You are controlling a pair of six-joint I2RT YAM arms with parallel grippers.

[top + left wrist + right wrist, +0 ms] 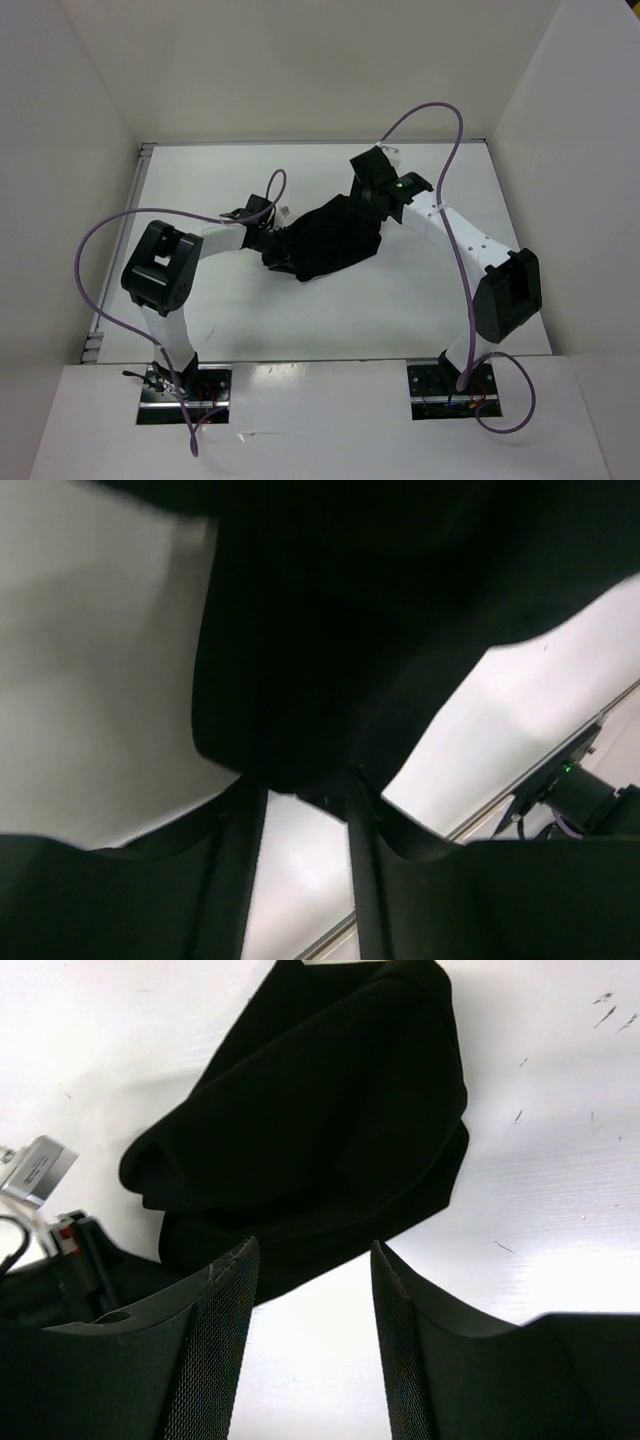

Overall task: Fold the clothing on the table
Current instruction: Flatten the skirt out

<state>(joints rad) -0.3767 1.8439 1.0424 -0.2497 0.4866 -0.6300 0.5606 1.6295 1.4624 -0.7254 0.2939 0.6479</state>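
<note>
The clothing (330, 238) lies bunched in the middle of the table (300, 320), the left gripper (265, 236) at its 9 o'clock edge with cloth over the tips, grip impossible to tell, and the right gripper (310, 1250) at 1 o'clock, jaws apart and empty, probably free to choose a corner

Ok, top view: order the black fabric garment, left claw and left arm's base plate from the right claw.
1. Black fabric garment, beside the right claw.
2. Left claw, at the garment's left end.
3. Left arm's metal base plate, near-left edge.
</note>
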